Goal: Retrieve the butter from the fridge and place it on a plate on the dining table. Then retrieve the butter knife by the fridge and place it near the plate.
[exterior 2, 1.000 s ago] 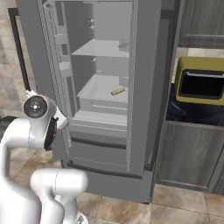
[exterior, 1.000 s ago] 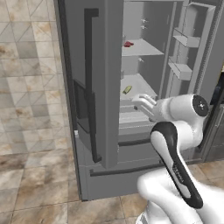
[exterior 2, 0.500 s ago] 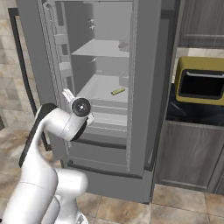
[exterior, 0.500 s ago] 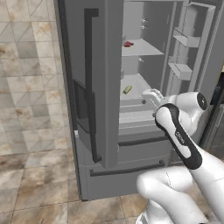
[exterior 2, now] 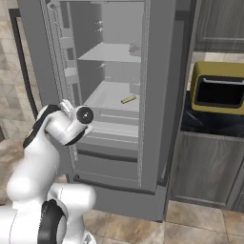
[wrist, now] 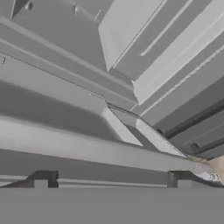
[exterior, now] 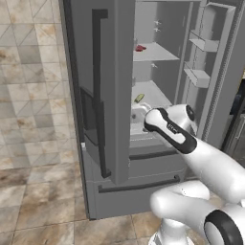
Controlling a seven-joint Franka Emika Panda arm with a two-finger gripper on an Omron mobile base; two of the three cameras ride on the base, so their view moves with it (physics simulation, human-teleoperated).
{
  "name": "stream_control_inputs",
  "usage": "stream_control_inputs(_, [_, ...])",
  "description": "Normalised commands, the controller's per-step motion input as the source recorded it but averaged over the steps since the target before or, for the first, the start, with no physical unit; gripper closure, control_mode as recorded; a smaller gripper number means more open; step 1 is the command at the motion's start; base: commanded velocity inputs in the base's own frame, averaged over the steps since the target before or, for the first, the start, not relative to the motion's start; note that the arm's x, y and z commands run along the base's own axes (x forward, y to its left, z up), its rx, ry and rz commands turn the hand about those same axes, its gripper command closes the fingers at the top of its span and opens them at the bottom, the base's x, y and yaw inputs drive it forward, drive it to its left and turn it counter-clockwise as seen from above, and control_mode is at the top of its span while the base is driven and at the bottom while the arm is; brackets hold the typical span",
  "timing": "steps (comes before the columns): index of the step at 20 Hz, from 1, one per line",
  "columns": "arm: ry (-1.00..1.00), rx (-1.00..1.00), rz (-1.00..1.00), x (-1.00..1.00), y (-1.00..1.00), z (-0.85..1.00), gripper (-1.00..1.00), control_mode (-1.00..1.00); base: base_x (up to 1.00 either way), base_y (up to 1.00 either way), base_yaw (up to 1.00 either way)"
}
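We list the fridge (exterior: pixel 115 95) with its right door swung open and its shelves lit; the butter (exterior 2: pixel 128 99) lies on the lower shelf, a small pale yellow stick, alone and well apart from the small red item (exterior: pixel 139 48) on the shelf above. In the left base view the same stick sits near the shelf's left end, just above the arm's wrist. Since a second ago the arm has shifted a little lower, to the drawer just below that lower shelf, so the hand now faces into the cabinet; the butter itself has not moved. The tool (wrist: pixel 109 179) shows its two dark tips set far apart at the bottom of the hand view, spread wide with nothing between them, looking along grey shelf and drawer edges. We judge the reach toward the drawer below the butter as begun but the grasp not yet made. Also entered: a yellow oven (exterior 2: pixel 218 88) on the dark bench at right.
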Motion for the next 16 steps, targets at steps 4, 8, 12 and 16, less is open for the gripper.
stream_control_inputs(4, [0.03, 0.00, 0.42, -0.72, 1.00, 0.00, -1.00, -1.00, 0.00, 0.00, 0.00])
stream_control_inputs(8, [0.00, -0.06, 0.48, -0.97, 1.00, 0.00, -1.00, -1.00, 0.00, 0.00, 0.00])
stream_control_inputs(12, [-0.03, -0.07, 0.33, -0.28, 0.75, 0.11, -1.00, -1.00, 0.00, 0.00, 0.00])
stream_control_inputs(16, [-0.02, 0.12, 0.04, -0.01, -0.82, 0.53, -1.00, -1.00, 0.00, 0.00, 0.00])
